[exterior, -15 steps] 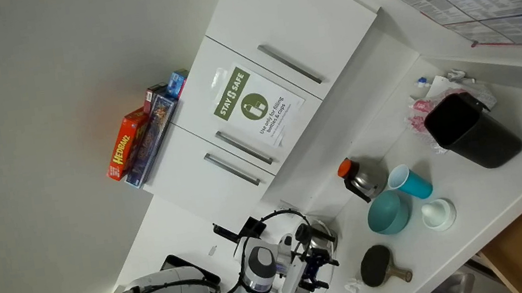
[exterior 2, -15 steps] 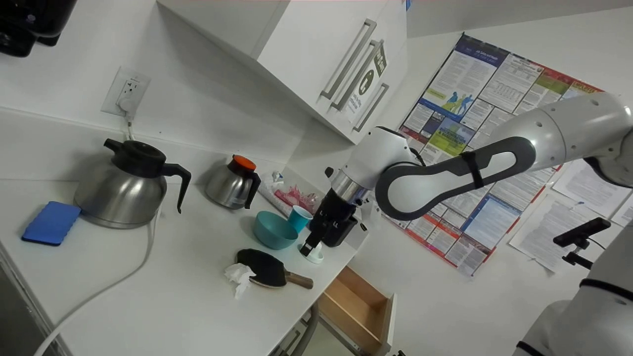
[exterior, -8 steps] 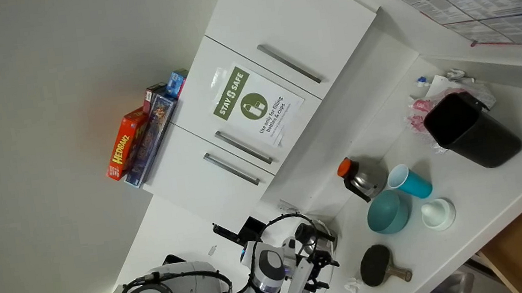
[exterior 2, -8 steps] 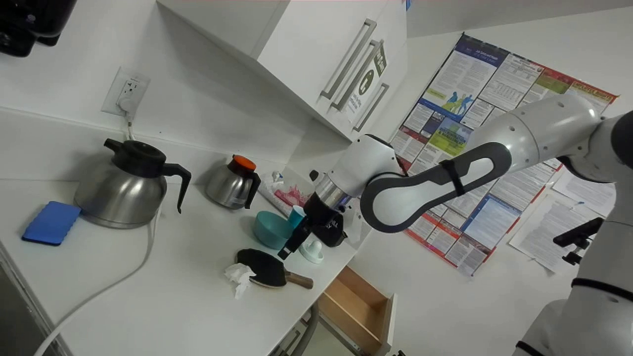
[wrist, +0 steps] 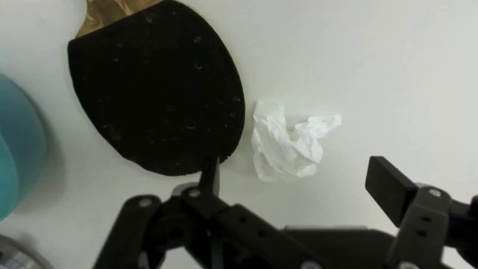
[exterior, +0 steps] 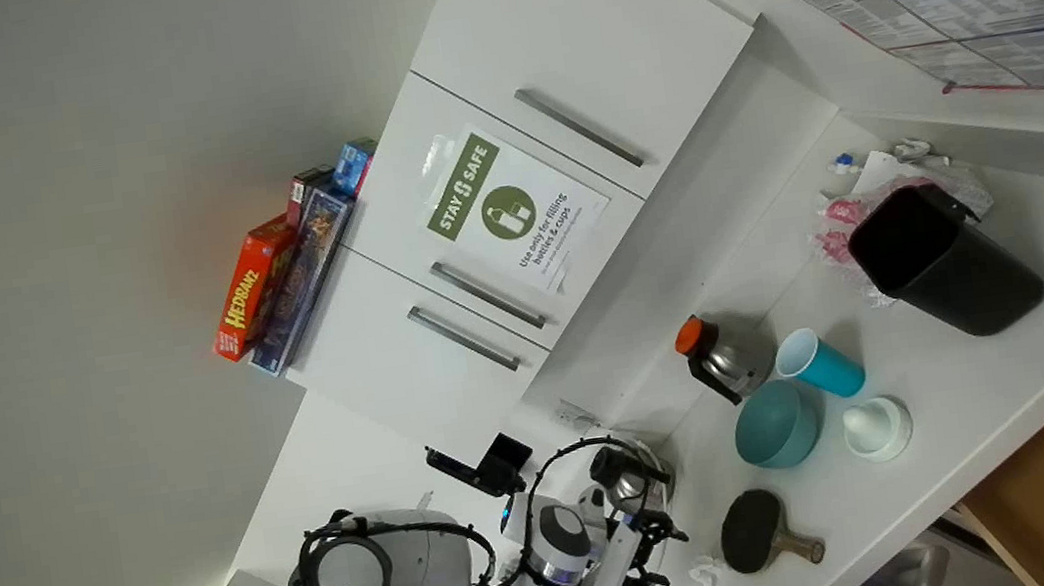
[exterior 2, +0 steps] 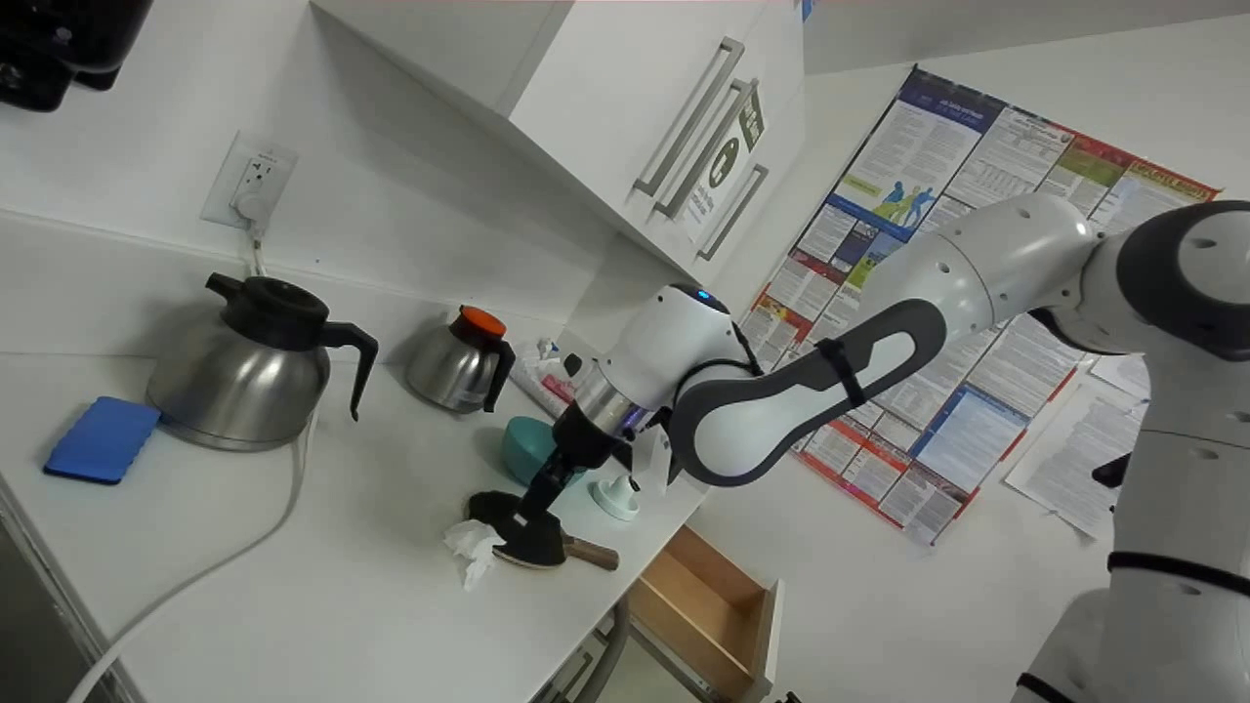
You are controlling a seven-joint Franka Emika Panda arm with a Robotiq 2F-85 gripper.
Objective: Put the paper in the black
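Note:
The paper, a white crumpled wad, lies on the counter beside a black paddle; it shows in both exterior views [exterior: 705, 574] [exterior 2: 473, 549] and in the wrist view [wrist: 287, 145]. The black bin [exterior: 969, 279] stands on the counter at the right of an exterior view, its mouth tilted toward that camera; it is out of view in the wrist view. My gripper [wrist: 298, 181] is open and empty, with the paper just ahead between the lines of its fingers, not touched. In the exterior views the gripper [exterior: 671, 559] [exterior 2: 524, 515] hangs above the counter near the paddle.
The black paddle [wrist: 160, 93] lies right beside the paper. A teal bowl [exterior: 777, 426], a blue cup [exterior: 822, 364], a white juicer-like dish [exterior: 878, 430] and a steel pot [exterior: 738, 360] stand between paper and bin. A larger steel jug [exterior 2: 244, 376] trails a white cord. A drawer [exterior 2: 708, 605] is open below.
My open gripper has moved from over the white dish, past the bowl, to above the paddle and nearer the paper. The arm has swung with it. The paper and bin have not moved.

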